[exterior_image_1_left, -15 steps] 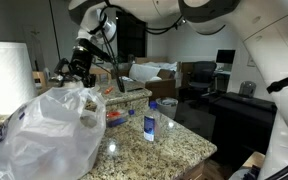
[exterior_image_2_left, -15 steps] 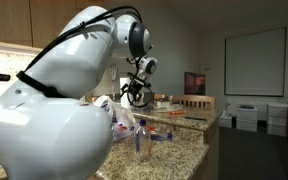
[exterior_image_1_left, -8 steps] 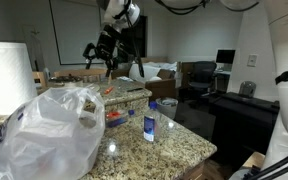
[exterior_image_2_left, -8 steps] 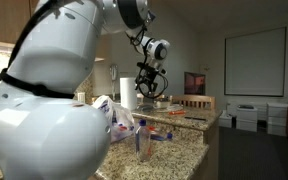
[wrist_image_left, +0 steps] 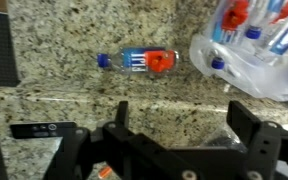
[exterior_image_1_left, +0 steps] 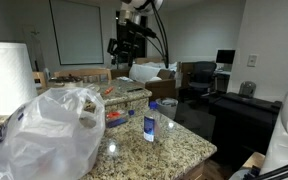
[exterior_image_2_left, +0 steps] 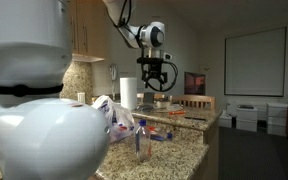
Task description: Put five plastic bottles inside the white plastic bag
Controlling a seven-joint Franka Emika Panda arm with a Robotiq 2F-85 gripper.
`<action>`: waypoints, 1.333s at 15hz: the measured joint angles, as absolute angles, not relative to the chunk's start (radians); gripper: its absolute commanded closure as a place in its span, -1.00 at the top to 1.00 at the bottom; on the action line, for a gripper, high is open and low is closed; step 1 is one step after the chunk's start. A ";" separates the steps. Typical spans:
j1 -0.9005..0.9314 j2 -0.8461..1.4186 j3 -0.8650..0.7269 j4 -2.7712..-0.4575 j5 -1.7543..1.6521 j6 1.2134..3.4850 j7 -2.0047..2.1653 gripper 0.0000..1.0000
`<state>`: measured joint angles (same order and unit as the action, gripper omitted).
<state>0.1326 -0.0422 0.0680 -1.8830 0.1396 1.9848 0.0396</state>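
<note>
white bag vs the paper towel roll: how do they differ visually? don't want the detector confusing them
Surface: the white plastic bag is crinkly and translucent; the paper towel roll is smooth and opaque.
Shape: the bag slumps in an irregular mound; the roll is an upright cylinder.
Contents: red and blue shapes show through the bag; nothing shows through the roll.
Shared: both are white.

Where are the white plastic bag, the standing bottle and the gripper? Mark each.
white plastic bag (exterior_image_1_left: 39,140), in an exterior view, crinkled front
standing bottle (exterior_image_1_left: 150,124), in an exterior view, blue label
gripper (exterior_image_2_left: 159,86), in an exterior view, between open fingertips
</note>
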 measured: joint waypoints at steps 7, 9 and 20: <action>0.120 -0.256 0.084 -2.272 -0.114 2.087 0.283 1.00; 0.120 -0.293 0.097 -2.360 -0.101 2.102 0.323 1.00; 0.121 -0.370 0.184 -2.587 0.013 2.235 0.384 0.20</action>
